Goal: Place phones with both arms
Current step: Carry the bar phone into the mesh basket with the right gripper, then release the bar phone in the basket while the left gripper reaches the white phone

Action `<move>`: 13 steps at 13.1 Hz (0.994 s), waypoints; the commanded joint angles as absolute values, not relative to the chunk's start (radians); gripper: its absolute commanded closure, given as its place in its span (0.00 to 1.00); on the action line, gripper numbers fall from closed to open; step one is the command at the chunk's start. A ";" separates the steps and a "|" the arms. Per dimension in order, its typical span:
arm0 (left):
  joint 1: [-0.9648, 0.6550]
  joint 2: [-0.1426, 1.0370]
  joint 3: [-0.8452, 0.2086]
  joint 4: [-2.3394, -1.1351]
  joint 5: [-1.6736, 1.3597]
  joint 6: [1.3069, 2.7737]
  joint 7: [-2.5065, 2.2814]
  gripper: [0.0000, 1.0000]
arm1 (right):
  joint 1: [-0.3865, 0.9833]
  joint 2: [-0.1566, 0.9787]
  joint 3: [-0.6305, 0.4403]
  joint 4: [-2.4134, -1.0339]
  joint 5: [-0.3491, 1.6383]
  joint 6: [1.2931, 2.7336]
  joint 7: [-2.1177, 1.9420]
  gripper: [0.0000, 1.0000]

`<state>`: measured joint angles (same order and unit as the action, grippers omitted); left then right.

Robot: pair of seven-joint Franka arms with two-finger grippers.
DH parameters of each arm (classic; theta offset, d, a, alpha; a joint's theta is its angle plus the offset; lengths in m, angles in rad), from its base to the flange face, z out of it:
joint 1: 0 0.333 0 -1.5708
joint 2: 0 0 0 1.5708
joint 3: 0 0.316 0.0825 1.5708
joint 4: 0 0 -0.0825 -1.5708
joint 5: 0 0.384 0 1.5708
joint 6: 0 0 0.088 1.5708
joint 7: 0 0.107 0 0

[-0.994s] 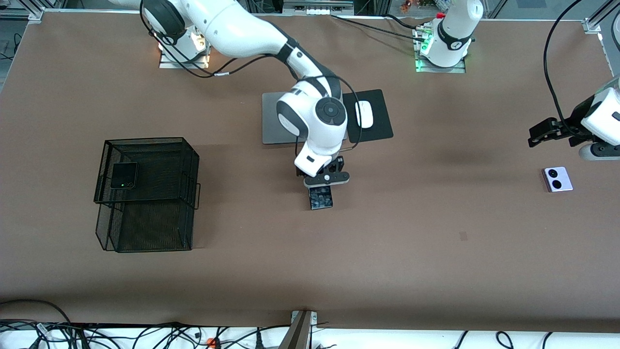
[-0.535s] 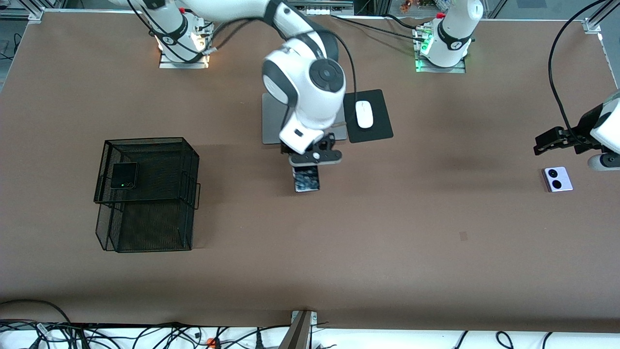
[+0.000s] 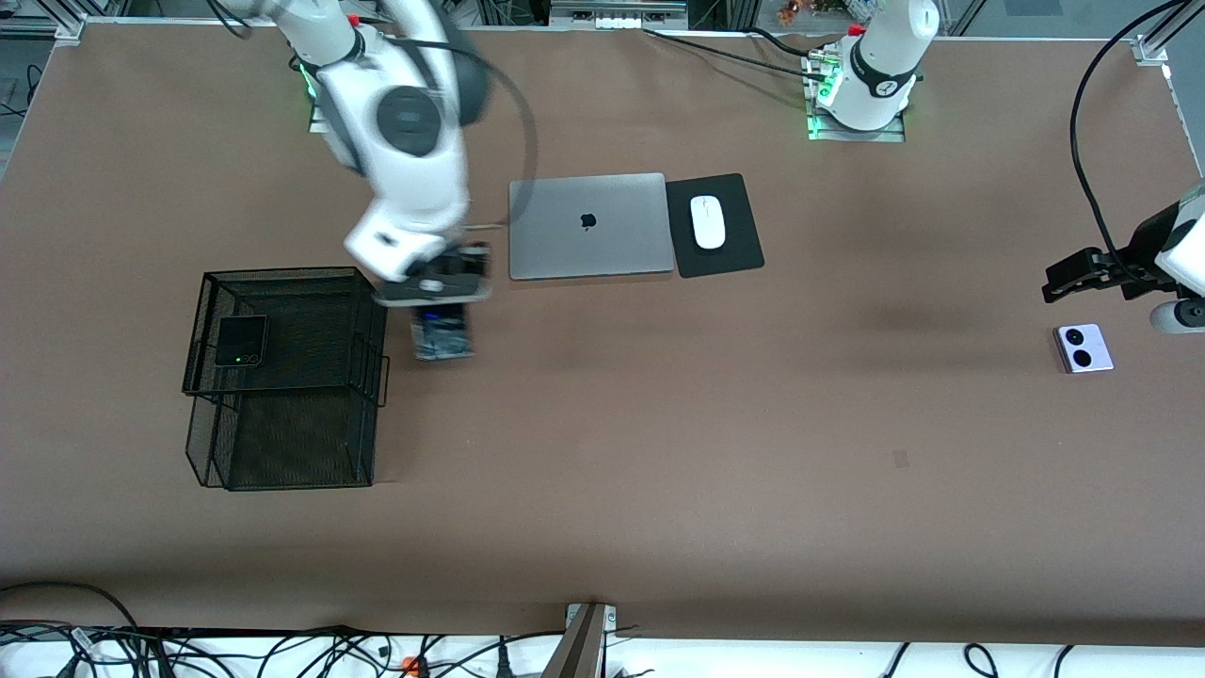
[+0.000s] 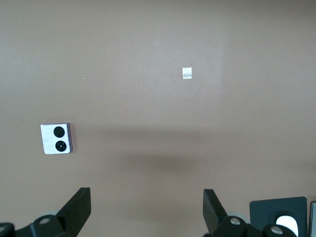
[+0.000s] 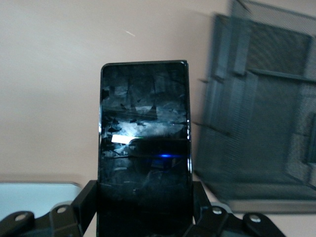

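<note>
Gripping the slim black phone (image 3: 442,337) by one end, the right gripper (image 3: 432,290) hangs over the desk (image 3: 659,452) just beside the wire basket (image 3: 282,377), on the side toward the laptop (image 3: 586,226). In the right wrist view the phone (image 5: 144,143) stands out from between the two fingers (image 5: 84,202), which are clamped on its long edges; its glossy face shows a small blue light and reflections, and the basket (image 5: 261,123) is close alongside it.

The basket is a black mesh one with two compartments, toward the right arm's end of the desk. The folded black phone (image 3: 241,340) lies flat in the compartment farther from the front camera.

The lilac phone (image 3: 1084,347) lies on the desk toward the left arm's end, its two round lenses facing up. The left gripper (image 3: 1083,275) hangs over the desk near that phone, not touching it. In the left wrist view its fingers (image 4: 79,207) are spread wide with nothing between them, and the lilac phone (image 4: 56,138) lies apart from them on bare desk.

The closed laptop sits mid-desk, with a black pad (image 3: 714,224) touching its edge on the side toward the left arm. A white mouse (image 3: 708,221) rests on the pad.
</note>
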<state>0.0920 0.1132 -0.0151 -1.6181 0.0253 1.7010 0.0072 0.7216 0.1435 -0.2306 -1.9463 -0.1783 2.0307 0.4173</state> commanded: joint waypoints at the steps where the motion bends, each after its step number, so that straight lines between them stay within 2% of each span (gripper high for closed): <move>1: 0.089 0.126 -0.018 -1.586 0.000 1.675 0.012 0.00 | 0.727 -0.030 -0.381 -2.141 -0.176 2.075 0.278 1.00; 3: 0.090 0.126 -0.017 -1.588 0.002 1.675 0.014 0.00 | 0.727 -0.069 -0.500 -2.184 -0.135 2.085 0.165 1.00; 5: 0.092 0.126 -0.017 -1.588 0.002 1.675 0.014 0.00 | 0.727 -0.080 -0.558 -2.204 -0.123 2.079 0.112 1.00; 13: 0.091 0.126 -0.017 -1.588 0.003 1.675 0.014 0.00 | 0.707 0.017 -0.560 -2.250 -0.057 2.189 0.123 1.00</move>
<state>0.0903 0.1139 -0.0185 -1.6174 0.0251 1.6995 0.0066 0.7224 0.0057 -0.5632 -2.2525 -0.0749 2.1648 0.1196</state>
